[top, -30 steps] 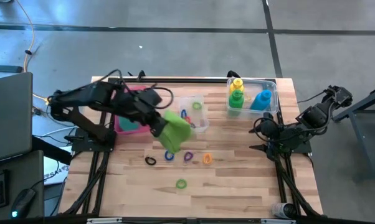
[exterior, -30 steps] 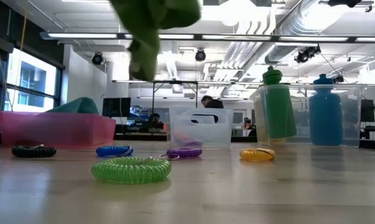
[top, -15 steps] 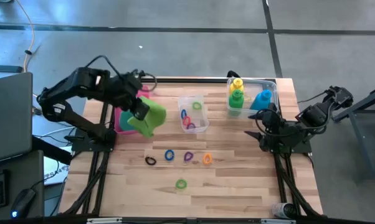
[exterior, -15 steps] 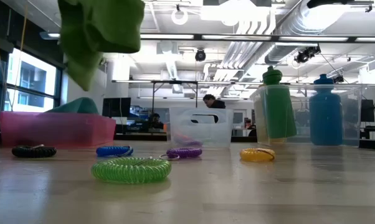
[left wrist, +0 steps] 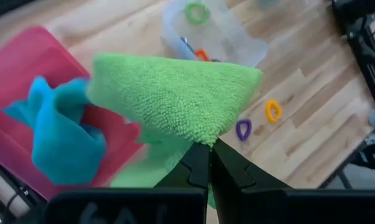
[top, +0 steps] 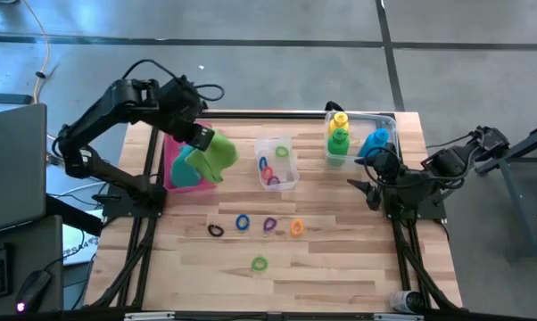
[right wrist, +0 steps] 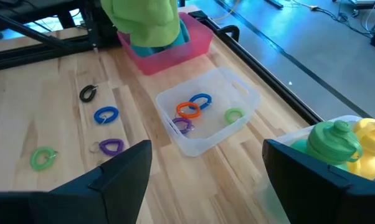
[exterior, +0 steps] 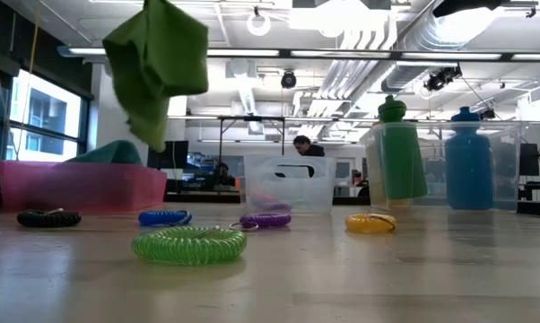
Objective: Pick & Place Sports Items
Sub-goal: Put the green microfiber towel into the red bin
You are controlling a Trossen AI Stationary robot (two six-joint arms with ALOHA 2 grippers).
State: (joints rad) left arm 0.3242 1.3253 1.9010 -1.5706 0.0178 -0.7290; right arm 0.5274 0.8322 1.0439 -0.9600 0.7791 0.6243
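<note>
My left gripper [top: 198,136] is shut on the lime green towel [top: 215,154], which it holds in the air over the right edge of the pink tray [top: 170,147]. The teal towel [top: 186,175] lies crumpled in that tray. The yellow [top: 340,119], green [top: 338,138] and blue [top: 375,143] bottles stand in a clear box at the far right. Several coloured rings lie on the table, among them a green one [top: 260,264]. My right gripper [right wrist: 206,186] is open and empty, near the bottle box. My left gripper pinches the lime green towel between its two shut fingers [left wrist: 203,167] at a bunched, folded part of its edge [left wrist: 206,138]. The fingers come from above, slanting down. The towel hangs slack below them [exterior: 158,63], lifted clear of tray and table.
A small clear box [top: 277,162] with several rings stands mid-table, right of the tray. Black [top: 216,230], blue [top: 243,222], purple [top: 269,225] and orange [top: 297,227] rings lie in a row nearer the front. A laptop [top: 10,160] sits off the table's left.
My left gripper has carried the lime green towel from over the table's middle toward the far left, to above the pink tray, staying shut on it. The towel has stayed lifted clear and hanging. My right gripper has shifted a little toward the table's far side.
</note>
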